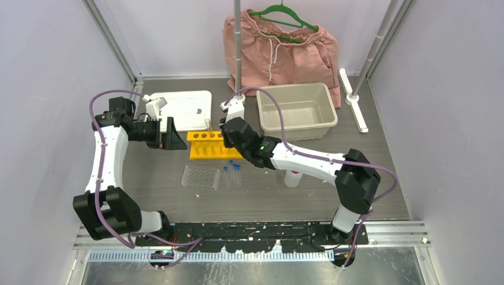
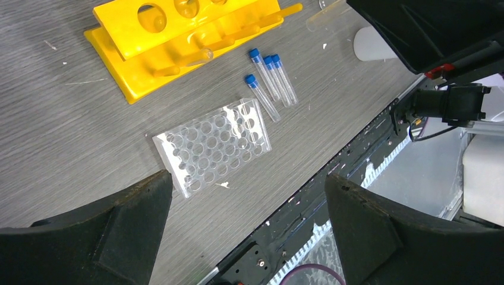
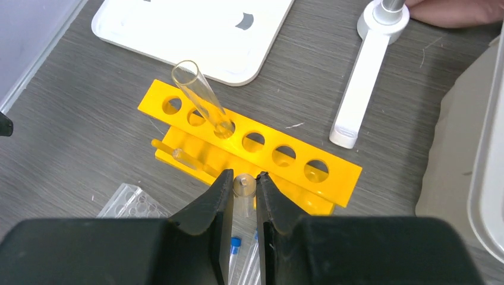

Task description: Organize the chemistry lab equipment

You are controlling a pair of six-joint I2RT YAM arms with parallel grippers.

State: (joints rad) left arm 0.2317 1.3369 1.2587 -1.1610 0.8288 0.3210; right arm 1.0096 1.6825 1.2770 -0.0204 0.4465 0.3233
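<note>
1. My right claw (image 3: 243,177) is narrowed onto a small clear tube (image 3: 243,189). Both fingers pinch it, open end up, just at the near side of the yellow rack (image 3: 261,155).
2. The rack sits on the bench (image 1: 267,199) with six holes along its top. A second open tube (image 3: 201,95) leans tilted in the third hole from the left as my right wrist sees it.
3. On the near side of the rack, a few blue-capped tubes (image 2: 270,83) lie flat together. A clear tray of small wells (image 2: 211,145) lies just beside them.
4. My left claw (image 2: 246,181) is spread wide and holds nothing. It hangs above the bench to the left of the rack, with the clear tray below it.
5. A white bottle (image 1: 292,178) stands partly hidden under my right forearm.
6. Behind the rack lie a white board (image 1: 181,110) and a beige tub (image 1: 297,110).
7. Pink shorts (image 1: 279,50) on a green hanger (image 1: 285,15) hang at the back wall.
</note>
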